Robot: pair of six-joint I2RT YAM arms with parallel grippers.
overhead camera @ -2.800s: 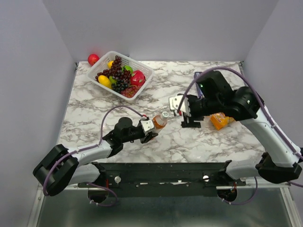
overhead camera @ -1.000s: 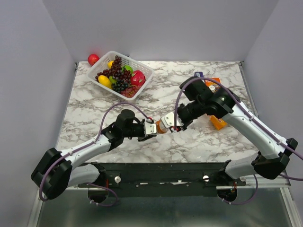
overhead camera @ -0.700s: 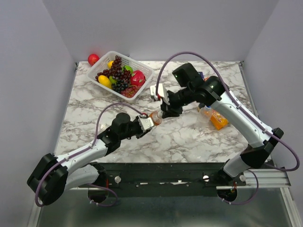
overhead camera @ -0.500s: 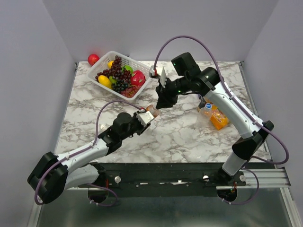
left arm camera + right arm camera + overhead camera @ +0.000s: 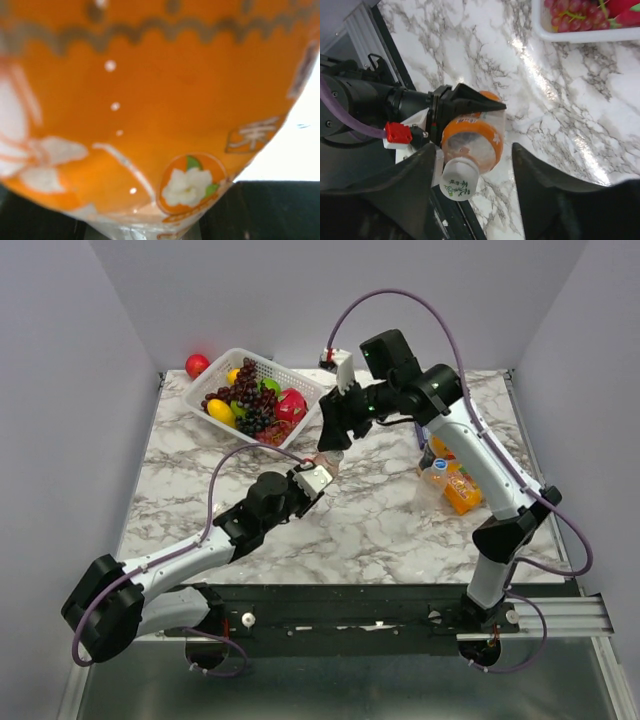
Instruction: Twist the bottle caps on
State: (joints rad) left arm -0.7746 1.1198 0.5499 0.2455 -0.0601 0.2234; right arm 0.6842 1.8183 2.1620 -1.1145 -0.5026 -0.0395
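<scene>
Bottle (image 5: 472, 137), one, orange, capped, tight in left fingers (image 5: 470, 103); right fingers (image 5: 555, 190) apart, empty.

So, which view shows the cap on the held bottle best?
Right wrist: the white cap faces the camera, printed top clear. The top view shows the bottle tiny, its cap hard to pick out; the left wrist shows only orange label.
</scene>
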